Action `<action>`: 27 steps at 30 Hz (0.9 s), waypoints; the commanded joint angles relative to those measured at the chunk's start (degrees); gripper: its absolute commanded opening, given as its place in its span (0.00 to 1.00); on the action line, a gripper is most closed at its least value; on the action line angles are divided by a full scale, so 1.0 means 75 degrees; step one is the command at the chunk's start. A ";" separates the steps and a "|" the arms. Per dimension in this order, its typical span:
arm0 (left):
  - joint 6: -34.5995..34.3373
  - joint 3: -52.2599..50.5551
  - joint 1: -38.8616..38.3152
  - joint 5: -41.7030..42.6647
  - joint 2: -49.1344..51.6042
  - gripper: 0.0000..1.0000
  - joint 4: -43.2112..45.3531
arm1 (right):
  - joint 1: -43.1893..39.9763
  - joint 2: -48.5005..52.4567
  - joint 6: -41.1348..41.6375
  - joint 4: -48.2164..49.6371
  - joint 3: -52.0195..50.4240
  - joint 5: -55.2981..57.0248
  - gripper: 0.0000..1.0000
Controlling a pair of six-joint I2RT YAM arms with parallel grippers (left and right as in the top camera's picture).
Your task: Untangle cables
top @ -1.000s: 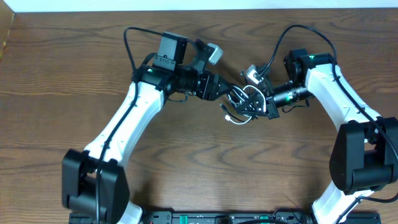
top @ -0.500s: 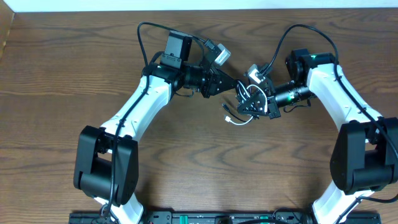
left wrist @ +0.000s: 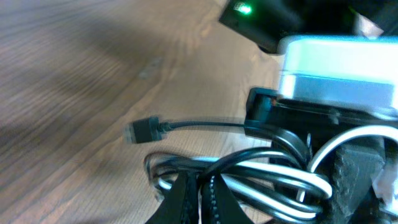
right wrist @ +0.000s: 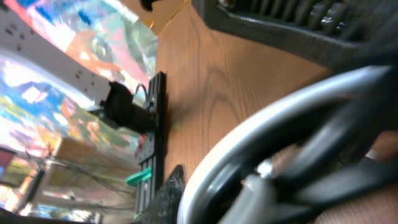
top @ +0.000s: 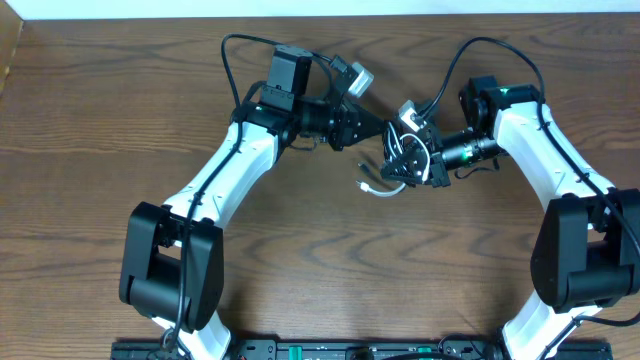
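**A:** Where is the tangle sitting?

**B:** The cables are bunched in a small coil toward the far middle of the wooden table, right between the two claws (the arms reach in from either side and meet there).

**A:** Left side first.

**B:** The left gripper has its fingers pinched almost together on the coil. Black and white strands cross right at the tips.

**A:** Can you tell the two cords apart?

**B:** In the left wrist view, yes. The black cable loops over the white cable. A black plug end sticks out sideways over the wood, clear of the coil. From overhead, a white plug end trails out of the bunch toward the near side.

**A:** And the right one?

**B:** The right gripper is tight against the bundle. Its own camera is too close and blurred (a white arc and dark strands fill the view), so I cannot tell whether it is clamped or loose.
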 commanded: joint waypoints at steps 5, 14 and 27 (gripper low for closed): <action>-0.3110 0.0047 -0.0038 -0.3620 0.0026 0.07 -0.0560 | -0.0239 -0.0207 0.3398 0.1486 0.0149 0.1784 0.02; -0.3008 0.0047 -0.0038 -0.4409 -0.0015 0.07 -0.1195 | -0.0236 -0.0207 0.6242 0.2868 0.0149 0.4980 0.05; -0.2984 0.0047 -0.0038 -0.4412 -0.0050 0.08 -0.1507 | 0.0187 -0.0207 0.6577 0.2652 0.0152 0.4986 0.91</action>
